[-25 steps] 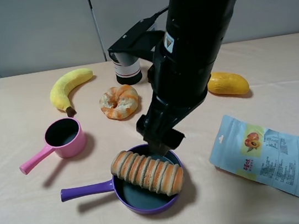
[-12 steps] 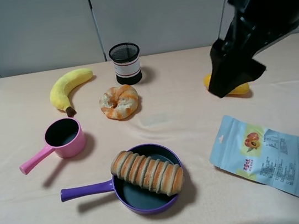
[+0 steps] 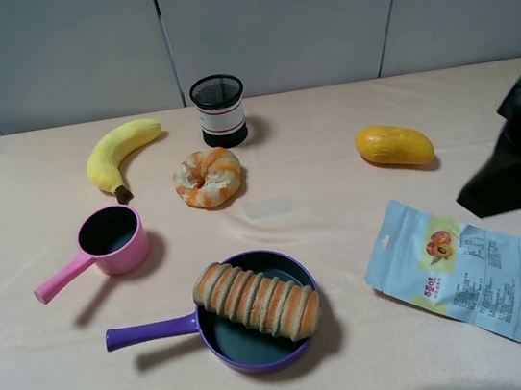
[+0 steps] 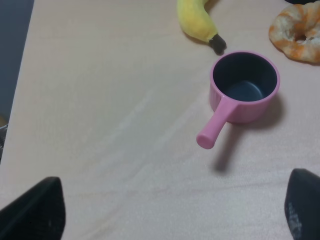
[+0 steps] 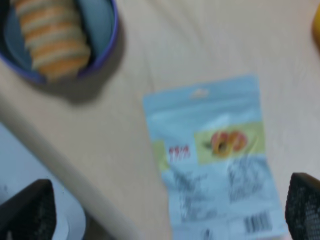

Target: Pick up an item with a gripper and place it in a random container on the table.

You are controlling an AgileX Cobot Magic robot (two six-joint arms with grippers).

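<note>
The ribbed tan bread roll (image 3: pixel 256 302) lies across the dark inside of the purple frying pan (image 3: pixel 149 332) at the front of the beige table (image 3: pixel 291 205). My right gripper (image 3: pixel 516 183) is a blurred dark shape at the right edge, well clear of the pan. In the right wrist view it (image 5: pixel 165 210) is open and empty, with the roll (image 5: pixel 50 35) and the pan rim (image 5: pixel 107 45) in one corner. My left gripper (image 4: pixel 167 210) is open and empty over bare table near the pink saucepan (image 4: pixel 245 87). It does not show in the exterior view.
A banana (image 3: pixel 119 152), a donut (image 3: pixel 208 178), a black mesh cup (image 3: pixel 220 110) and a mango (image 3: pixel 394 145) lie toward the back. The pink saucepan (image 3: pixel 112 240) is left of centre. A blue snack pouch (image 3: pixel 460 269) lies at the front right, below the right gripper.
The right arm has pulled away from just above the pan, moving right and back to the table's right edge. The roll stays in the pan.
</note>
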